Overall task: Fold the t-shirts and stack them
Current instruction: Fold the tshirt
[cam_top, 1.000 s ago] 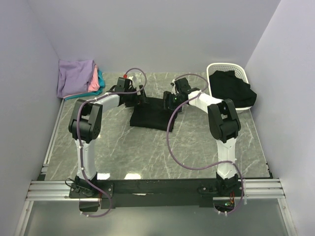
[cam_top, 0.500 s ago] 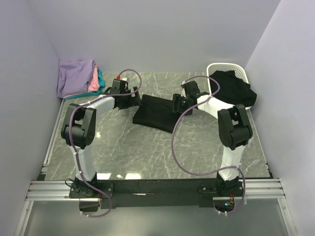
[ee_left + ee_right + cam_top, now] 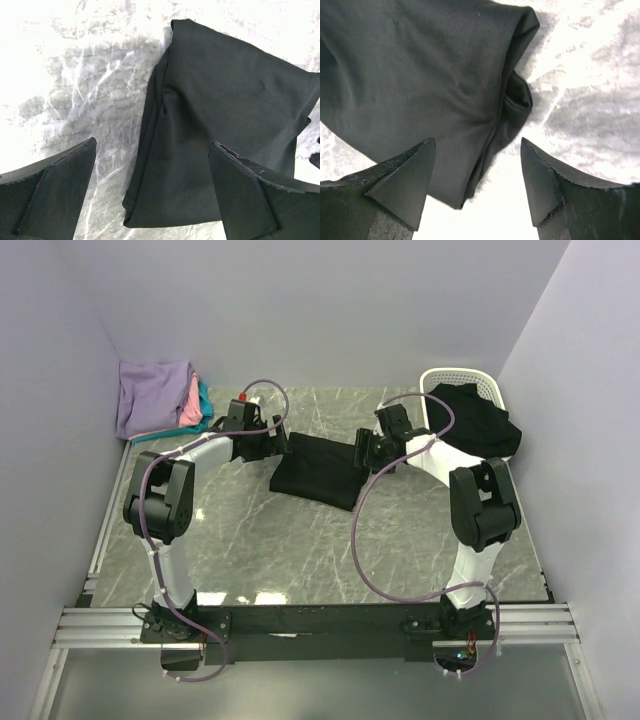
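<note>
**Status: one black shirt part-folded, none of the black ones stacked yet**

Top view: the folded stack [image 3: 160,398] sits in the far left corner of the table [image 3: 300,540]; lavender on top, pink and teal edges showing under it; I judge that part done. The black shirt [image 3: 318,470] lies mid-table between the arms as a rough, skewed rectangle; folded at least once, not square. The left gripper [image 3: 283,445] is at its left end and the right gripper [image 3: 362,452] at its right end. The basket [image 3: 455,375] at far right is white perforated plastic with a rounded rim; a black pile [image 3: 475,420] of loose cloth heaps in it and spills over the near edge. How many shirts it holds I can't tell. What's left, by my read: finish this fold, move the shirt to the stack, then work through the basket.

Left wrist view: jaws spread wide with nothing between them; the shirt's end lies flat on the table below. The cloth is matte, thin and limp. The long edge is doubled, with a soft crease running down it; the near corner is blunt and rounded.

Right wrist view: jaws well apart, gripping nothing. The shirt's other end lies under and just beyond them. A fine knit weave is visible here; one small fold of cloth bulges out at the edge – loose, not tucked. The table is grey-veined stone-look, smooth and glossy, washed out by glare in both wrist views.
</note>
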You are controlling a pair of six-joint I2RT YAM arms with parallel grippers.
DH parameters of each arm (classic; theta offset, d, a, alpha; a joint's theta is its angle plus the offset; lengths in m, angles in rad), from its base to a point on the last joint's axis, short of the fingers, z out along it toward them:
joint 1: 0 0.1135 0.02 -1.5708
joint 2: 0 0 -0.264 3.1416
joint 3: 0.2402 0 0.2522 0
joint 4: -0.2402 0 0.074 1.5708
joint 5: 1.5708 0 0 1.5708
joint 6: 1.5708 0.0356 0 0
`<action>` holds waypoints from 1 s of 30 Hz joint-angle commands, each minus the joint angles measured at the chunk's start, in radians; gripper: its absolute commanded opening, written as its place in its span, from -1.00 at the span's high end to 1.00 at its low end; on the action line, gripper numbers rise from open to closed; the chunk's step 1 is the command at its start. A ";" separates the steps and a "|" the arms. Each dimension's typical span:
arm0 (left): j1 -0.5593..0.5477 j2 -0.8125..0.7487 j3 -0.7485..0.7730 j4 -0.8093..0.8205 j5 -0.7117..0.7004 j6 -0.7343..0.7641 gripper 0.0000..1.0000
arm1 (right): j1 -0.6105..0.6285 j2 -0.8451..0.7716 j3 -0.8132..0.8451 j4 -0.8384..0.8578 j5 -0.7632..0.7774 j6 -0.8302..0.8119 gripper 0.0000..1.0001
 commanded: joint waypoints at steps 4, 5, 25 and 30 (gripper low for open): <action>-0.006 0.004 0.038 0.010 0.013 0.007 -0.99 | -0.009 0.070 -0.007 0.094 -0.070 0.036 -0.50; -0.006 0.007 0.040 0.007 0.011 0.005 -0.99 | -0.011 0.075 -0.010 0.107 -0.073 0.041 -0.50; -0.006 0.012 0.044 -0.010 0.014 0.015 -0.99 | -0.028 0.222 -0.019 0.278 -0.328 0.118 1.00; -0.006 0.010 0.035 0.002 0.028 0.011 -0.99 | -0.051 0.184 -0.015 0.262 -0.328 0.056 0.68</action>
